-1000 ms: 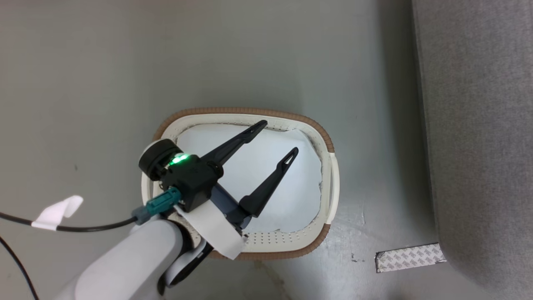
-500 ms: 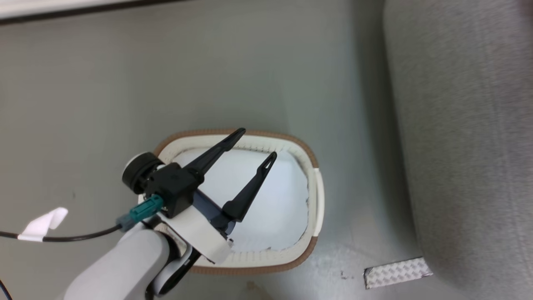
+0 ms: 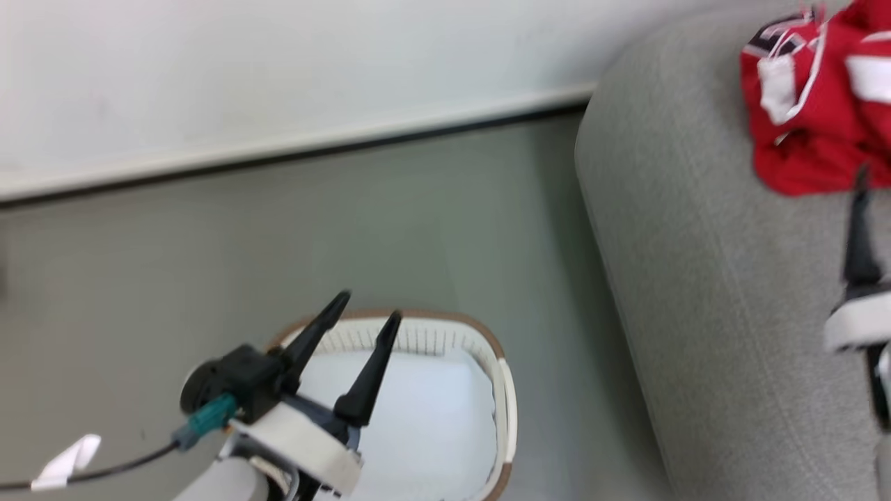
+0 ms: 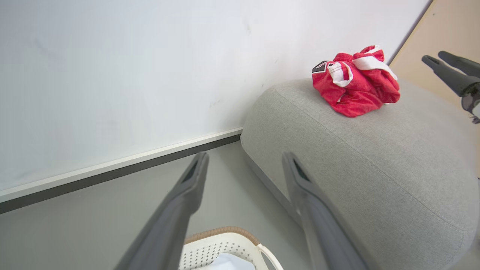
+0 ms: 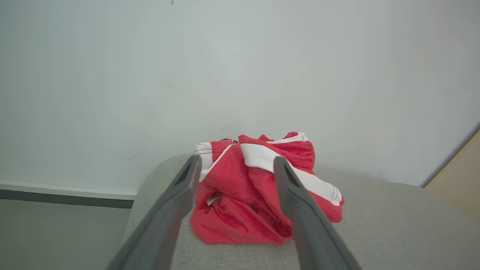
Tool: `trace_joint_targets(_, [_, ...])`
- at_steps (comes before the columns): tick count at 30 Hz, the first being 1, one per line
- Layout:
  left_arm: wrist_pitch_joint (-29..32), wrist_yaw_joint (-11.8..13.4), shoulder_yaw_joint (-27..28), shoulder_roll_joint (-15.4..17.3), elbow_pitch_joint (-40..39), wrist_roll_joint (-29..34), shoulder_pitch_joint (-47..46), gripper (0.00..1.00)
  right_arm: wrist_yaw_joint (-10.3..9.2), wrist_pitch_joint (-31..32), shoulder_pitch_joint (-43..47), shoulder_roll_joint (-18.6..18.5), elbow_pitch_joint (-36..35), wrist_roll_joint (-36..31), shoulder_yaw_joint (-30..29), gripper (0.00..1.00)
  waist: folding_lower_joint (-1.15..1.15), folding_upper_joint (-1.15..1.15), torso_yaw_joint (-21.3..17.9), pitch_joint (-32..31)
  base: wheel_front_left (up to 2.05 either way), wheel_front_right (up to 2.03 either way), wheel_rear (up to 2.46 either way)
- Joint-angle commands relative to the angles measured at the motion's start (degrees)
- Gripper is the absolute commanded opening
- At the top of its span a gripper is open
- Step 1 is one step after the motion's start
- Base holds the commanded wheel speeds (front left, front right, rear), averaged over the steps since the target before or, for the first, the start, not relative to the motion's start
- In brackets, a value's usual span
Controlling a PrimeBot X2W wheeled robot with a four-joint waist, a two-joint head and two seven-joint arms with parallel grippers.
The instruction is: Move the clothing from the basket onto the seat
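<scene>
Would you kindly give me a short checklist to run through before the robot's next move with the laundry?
1. Red clothing lies on the seat: ok, bunched on top of the cushion.
2. Right gripper open and holding nothing: ok; the left wrist view shows it apart from the cloth.
3. Left gripper open and empty: ok, fingers spread above the basket.
4. Basket emptied: cannot tell; a white layer covers its inside, cloth or liner.
5. No red garment in the visible part of the basket: ok.
</scene>
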Motion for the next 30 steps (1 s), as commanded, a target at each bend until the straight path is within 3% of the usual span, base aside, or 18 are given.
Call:
trace_joint_targets(1, [-0.35, 0.45, 1.04, -0.36, 1.01, 0.18, 2.56, 1.0, -0.15, -1.26, 2.8, -0.08, 1.35, 1.77, 1.63, 1.0, 0.02, 0.0, 1.46, -5.88, 0.0, 0.0, 0.0])
trace_joint_targets(5, [-0.37, 1.25, 6.18, -2.8, 1.07, 2.75, 8.21, 1.0, -0.15, -2.59, 8.08, 1.47, 2.1, 4.3, 4.15, 1.0, 0.02, 0.0, 3.6, -10.02, 0.0, 0.0, 0.0])
trace_joint_targets(13, [-0.38, 0.81, 16.34, -8.3, 4.05, 8.89, 19.04, 1.0, -0.15, -2.58, 19.1, 4.3, -4.2, 7.67, 9.3, 1.0, 0.02, 0.0, 6.88, -16.54, 0.0, 0.0, 0.0])
trace_joint_targets(30, [-0.38, -3.35, 31.18, -17.71, 9.62, 15.74, 29.27, 1.0, -0.15, -2.6, 30.72, 4.89, -3.65, 15.23, 17.47, 1.0, 0.02, 0.0, 8.48, -22.83, 0.0, 0.0, 0.0])
